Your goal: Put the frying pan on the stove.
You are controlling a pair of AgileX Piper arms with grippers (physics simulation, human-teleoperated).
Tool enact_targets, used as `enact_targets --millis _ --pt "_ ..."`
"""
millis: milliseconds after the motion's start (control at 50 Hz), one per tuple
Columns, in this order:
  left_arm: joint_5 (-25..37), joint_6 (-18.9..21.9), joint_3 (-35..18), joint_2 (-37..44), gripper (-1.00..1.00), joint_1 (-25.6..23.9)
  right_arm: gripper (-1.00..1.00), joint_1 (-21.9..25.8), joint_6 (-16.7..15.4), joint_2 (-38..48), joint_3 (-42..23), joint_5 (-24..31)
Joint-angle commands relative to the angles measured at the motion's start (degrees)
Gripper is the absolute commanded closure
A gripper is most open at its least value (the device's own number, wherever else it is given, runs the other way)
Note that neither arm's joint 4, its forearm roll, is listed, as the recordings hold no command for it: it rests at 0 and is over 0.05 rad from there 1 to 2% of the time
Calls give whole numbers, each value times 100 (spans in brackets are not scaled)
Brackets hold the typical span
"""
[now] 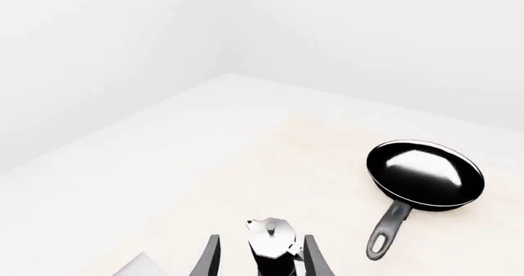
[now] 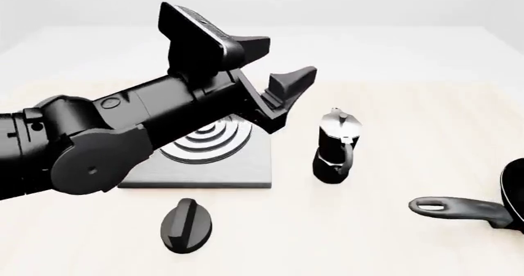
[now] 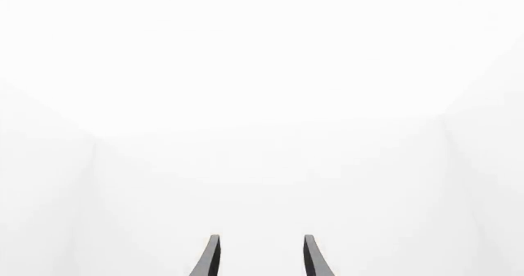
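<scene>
The frying pan (image 1: 426, 175) is black with a shiny inside and lies on the table, its long handle (image 1: 389, 230) ending in a loop. In the front view only its handle (image 2: 458, 208) and a sliver of its rim (image 2: 517, 193) show at the right edge. The stove (image 2: 233, 165), a grey plate with silver rings, lies left of centre, partly hidden by my left arm. My left gripper (image 2: 291, 56) hangs open above the stove's right side, holding nothing. In its wrist view the left gripper (image 1: 262, 260) frames a moka pot that stands farther off. The right gripper (image 3: 262, 257) is open and faces blank white.
A black-and-silver moka pot (image 2: 335, 147) stands upright between the stove and the frying pan. A small black oval knob (image 2: 186, 225) lies in front of the stove. A corner of the stove (image 1: 139, 267) shows in the left wrist view.
</scene>
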Motion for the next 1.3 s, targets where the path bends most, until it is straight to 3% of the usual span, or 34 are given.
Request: enact_targets --millis 20,480,1300 --pt "81 -21 -405 396 -100 -296 -100 -9 35 0 -71 36" --pt "122 -118 -1189 1336 -100 -876 -100 5 68 0 -96 49" --pt "475 -264 -2445 2746 -100 -1158 -100 0 126 0 -53 19"
